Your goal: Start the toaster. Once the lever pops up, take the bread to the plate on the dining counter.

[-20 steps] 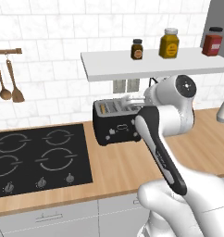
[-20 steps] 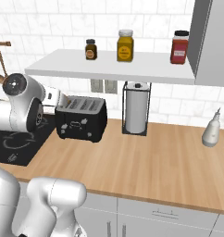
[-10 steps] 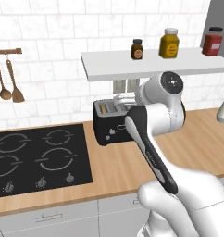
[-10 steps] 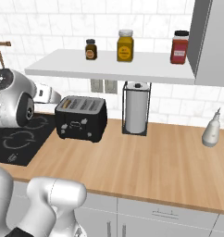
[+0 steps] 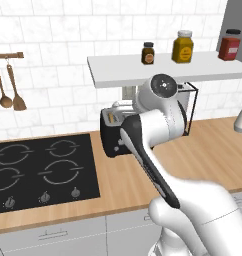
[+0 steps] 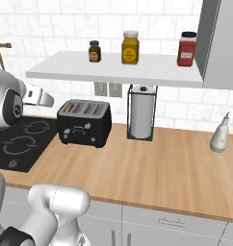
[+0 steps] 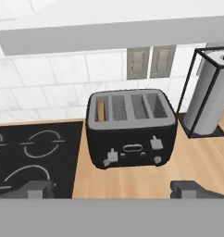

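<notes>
The black four-slot toaster (image 7: 130,134) stands on the wood worktop against the tiled wall, also seen as the toaster (image 6: 84,122) and, half hidden by my arm, the toaster (image 5: 112,136). A brown slice of bread (image 7: 101,110) stands in its leftmost slot. On the toaster's front, the left lever (image 7: 111,156) sits lower than the right lever (image 7: 156,142). My gripper (image 7: 111,190) hangs open in front of the toaster and a little above it, touching nothing; the gripper (image 6: 45,99) is in front of the toaster. The plate and the dining counter are out of view.
A paper towel roll in a wire holder (image 6: 141,117) stands right of the toaster. The black hob (image 5: 38,170) lies to its left. A shelf (image 6: 113,72) with three jars overhangs the toaster. A soap bottle (image 6: 219,134) stands far right, and wooden spoons (image 5: 10,90) hang on the wall.
My arm has swung left, so the hand has drawn back from the toaster towards the hob. The jaws stayed open and the toaster did not move.
</notes>
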Robot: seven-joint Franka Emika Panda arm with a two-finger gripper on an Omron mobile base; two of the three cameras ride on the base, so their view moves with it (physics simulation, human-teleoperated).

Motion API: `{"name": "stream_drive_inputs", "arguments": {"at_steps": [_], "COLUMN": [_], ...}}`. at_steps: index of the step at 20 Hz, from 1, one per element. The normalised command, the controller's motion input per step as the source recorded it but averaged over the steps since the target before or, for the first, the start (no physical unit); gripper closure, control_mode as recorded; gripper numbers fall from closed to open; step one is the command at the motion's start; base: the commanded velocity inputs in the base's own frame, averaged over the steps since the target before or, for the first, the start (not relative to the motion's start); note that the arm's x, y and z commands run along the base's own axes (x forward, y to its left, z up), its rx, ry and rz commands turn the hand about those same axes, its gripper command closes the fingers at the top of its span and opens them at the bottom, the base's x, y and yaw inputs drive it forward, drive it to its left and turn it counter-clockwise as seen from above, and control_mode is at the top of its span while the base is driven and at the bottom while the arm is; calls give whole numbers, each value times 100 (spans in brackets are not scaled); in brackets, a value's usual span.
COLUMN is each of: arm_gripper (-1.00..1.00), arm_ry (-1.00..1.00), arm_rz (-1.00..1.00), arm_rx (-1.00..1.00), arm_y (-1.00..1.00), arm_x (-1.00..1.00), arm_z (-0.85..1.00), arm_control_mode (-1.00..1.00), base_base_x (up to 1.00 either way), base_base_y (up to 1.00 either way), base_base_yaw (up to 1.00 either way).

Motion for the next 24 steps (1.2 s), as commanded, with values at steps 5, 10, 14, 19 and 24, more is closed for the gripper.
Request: {"name": "stream_drive_inputs", "arguments": {"at_steps": [5,10,14,19,24], "arm_gripper": [-100,-100,-100,-100,-100], "arm_ry": [2,0,-9,-2,0], "arm_rz": [0,0,0,0,0], "arm_rx": [1,4,6,0,0], "arm_y": [-1,-1,-6,0,0], "arm_x": [0,0,0,0,0], "arm_z": [8,9,11,0,0], "arm_control_mode": [-100,-100,-100,-100,-100], "base_base_x": [0,0,0,0,0], "base_base_y": [0,0,0,0,0], "base_base_yaw": [0,0,0,0,0]}}
